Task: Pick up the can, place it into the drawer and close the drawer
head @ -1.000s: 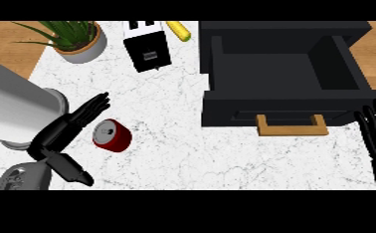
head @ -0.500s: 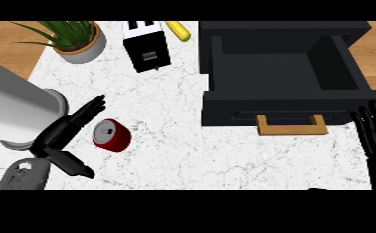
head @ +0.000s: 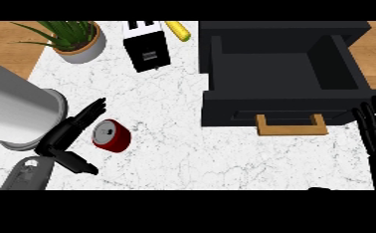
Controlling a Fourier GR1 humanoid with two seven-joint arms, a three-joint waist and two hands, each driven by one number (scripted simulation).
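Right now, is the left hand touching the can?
Cannot tell. The head view shows the open left hand right beside the can, with no plain gap or contact.

A white marble counter (head: 220,157) with thin grey veins fills most of the view under even light. Brown wood (head: 18,53) shows past its edge on 2 sides, left and right. At the back stand a leafy plant in a grey pot (head: 77,48), a black and white toaster (head: 147,48) and a yellow object (head: 177,30). At the right a black drawer (head: 272,72) with a wooden handle (head: 291,127) is open.
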